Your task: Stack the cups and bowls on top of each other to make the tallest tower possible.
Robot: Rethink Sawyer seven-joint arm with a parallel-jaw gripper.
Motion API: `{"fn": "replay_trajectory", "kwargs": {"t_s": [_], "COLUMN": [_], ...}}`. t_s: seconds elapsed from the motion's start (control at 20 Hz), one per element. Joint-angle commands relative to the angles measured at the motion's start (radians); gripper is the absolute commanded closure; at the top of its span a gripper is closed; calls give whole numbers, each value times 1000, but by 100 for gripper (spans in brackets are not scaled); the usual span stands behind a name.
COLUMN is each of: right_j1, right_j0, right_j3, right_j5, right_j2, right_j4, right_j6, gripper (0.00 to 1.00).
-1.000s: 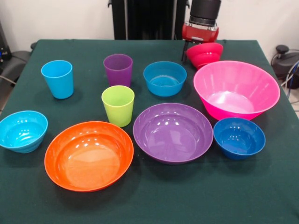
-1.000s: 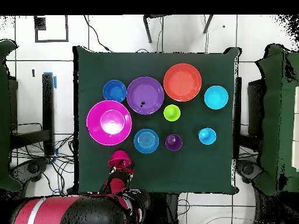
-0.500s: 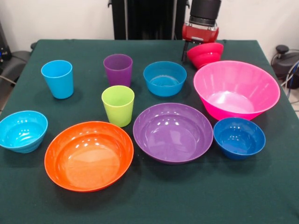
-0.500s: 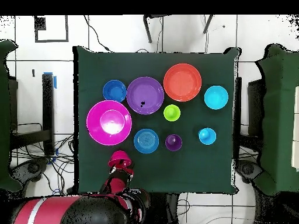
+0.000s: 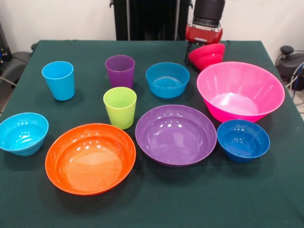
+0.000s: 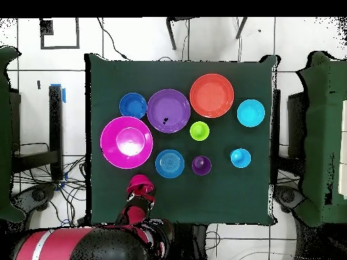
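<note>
Fingers (image 5: 205, 51) clamp small glossy red plastic bowl (image 5: 207, 55), tilted since last look; still low at my twelve o'clock.

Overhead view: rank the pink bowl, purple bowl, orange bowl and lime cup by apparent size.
1. Pink bowl, largest.
2. Purple bowl and orange bowl look alike; no ranking between them.
3. Lime cup, smallest.
</note>
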Motion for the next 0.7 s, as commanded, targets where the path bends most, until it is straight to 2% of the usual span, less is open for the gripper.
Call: {"fn": "replay_trajectory", "kwargs": {"t_s": [0.05,0.15,0.2,0.7], "right_j1": [29,26,24,32], "right_j0": [12,22,24,45], "right_j3": [-133,-131,-131,-132], "right_j5": [28,33,40,24], "right_j2": [94,86,84,76], "right_j4": [67,79,83,106], "right_j6": [157,152,148,167], "gripper": [0,0,100,100]}}
